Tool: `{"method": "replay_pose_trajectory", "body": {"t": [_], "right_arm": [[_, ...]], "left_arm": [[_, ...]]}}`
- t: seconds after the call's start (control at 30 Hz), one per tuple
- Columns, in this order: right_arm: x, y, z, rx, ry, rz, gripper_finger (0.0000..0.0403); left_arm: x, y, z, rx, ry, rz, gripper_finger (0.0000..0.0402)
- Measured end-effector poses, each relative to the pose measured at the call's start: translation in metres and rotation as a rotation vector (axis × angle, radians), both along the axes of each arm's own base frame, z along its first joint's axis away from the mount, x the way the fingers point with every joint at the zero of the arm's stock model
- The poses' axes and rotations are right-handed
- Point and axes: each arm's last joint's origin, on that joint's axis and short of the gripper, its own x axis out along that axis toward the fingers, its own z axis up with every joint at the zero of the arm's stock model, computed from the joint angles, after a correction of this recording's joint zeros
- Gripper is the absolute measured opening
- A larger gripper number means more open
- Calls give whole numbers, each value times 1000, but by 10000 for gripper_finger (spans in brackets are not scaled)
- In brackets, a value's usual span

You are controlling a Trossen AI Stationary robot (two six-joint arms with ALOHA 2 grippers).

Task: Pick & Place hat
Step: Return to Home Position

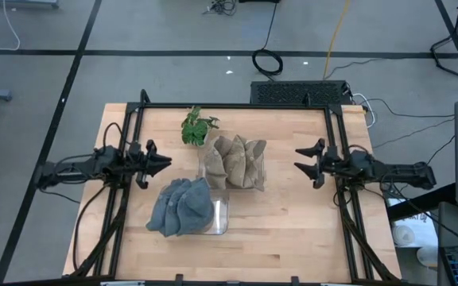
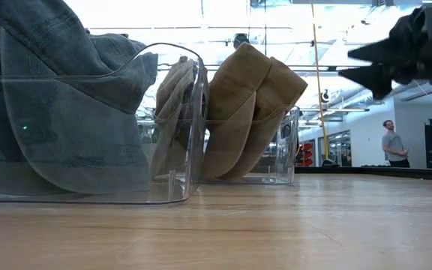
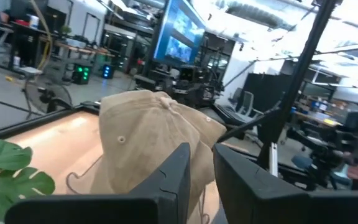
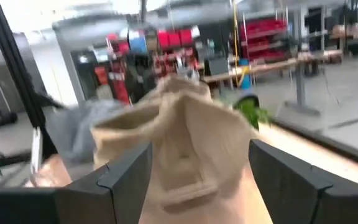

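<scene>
Blue caps [image 1: 180,206] near left hand [image 1: 165,163]

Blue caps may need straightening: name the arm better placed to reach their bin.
Left, likely. The left claw hangs close by the bin of blue caps, on its side of the table; the right claw waits farther off, beyond the tan caps.

Robotics lab in open industrial hall. Grey concrete floor [image 1: 173,24], black tape lines [image 1: 213,53], loose cables [image 1: 267,59]. Beyond wooden table [image 1: 293,230]: racks of red bins [image 4: 179,38], big screen [image 3: 182,34], work desks [image 4: 278,65], person [image 2: 392,142] standing far back.
</scene>
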Motion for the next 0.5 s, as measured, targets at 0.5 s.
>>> {"method": "replay_pose_trajectory", "body": {"t": [0.5], "right_arm": [[-15,-6,4,31,315,-205,254]], "left_arm": [[1,5,-11,53,122,7,77]]}}
